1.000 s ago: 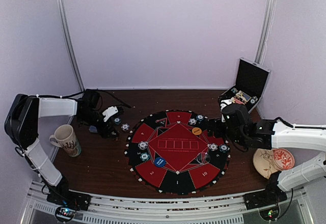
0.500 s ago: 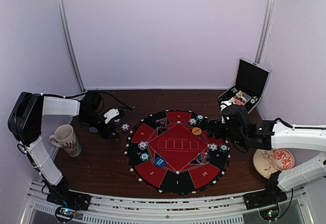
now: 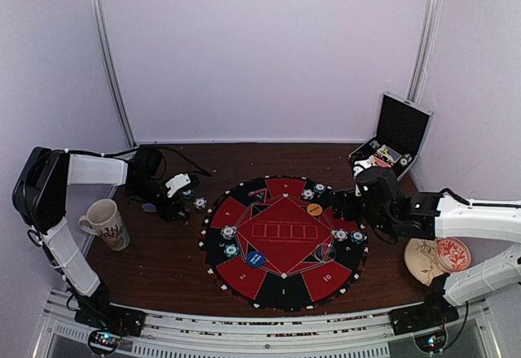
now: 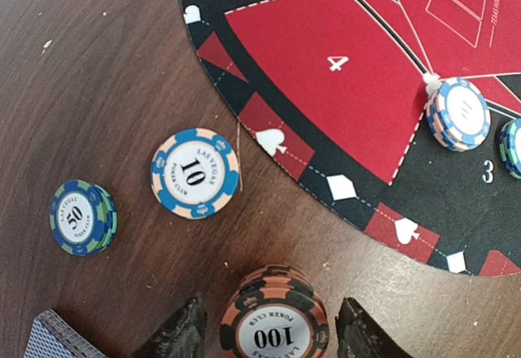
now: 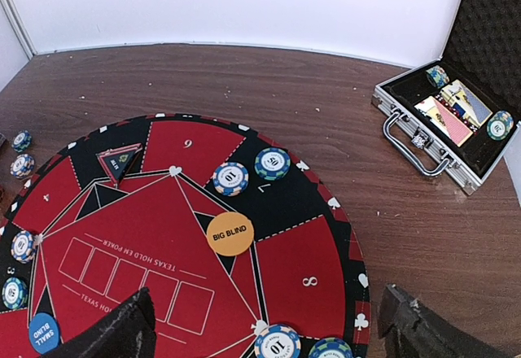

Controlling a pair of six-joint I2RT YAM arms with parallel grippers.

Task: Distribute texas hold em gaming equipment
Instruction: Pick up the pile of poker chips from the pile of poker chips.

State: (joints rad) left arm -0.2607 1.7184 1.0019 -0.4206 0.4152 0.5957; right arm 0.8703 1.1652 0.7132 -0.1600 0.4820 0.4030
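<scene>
Progress, judged: partway
- Round mat (image 3: 283,240) carries chip pairs at about 1 o'clock (image 5: 251,171), 3 o'clock (image 3: 348,235) and 9 o'clock (image 3: 229,241)
- BIG BLIND button (image 5: 229,233), orange, lies just inside the 1 o'clock pair; the blue small-blind button (image 3: 256,258) is at 7 o'clock
- Seats from 5 to 7 o'clock and the red seat 4 at 10 o'clock show no chips; no cards dealt on the mat

Left to do, judged: the remaining seats, then cards

Stock off the mat at 9–10 o'clock:
- "100" stack (image 4: 274,325), orange and black edge, several chips high
- "10" stack (image 4: 195,172), blue and cream, standing on the wood
- Short "50" stack (image 4: 81,217), blue and green
- Corner of a grey-blue card deck (image 4: 53,338)
- More chips and cards sit in the open case (image 5: 444,130) at 2 o'clock

Left gripper (image 4: 273,313): jaws closely flank the "100" stack, one each side. I cannot tell whether they press it yet

Right gripper (image 5: 264,317): spread wide, holding nothing, hovering over the mat's 3 o'clock edge
</scene>
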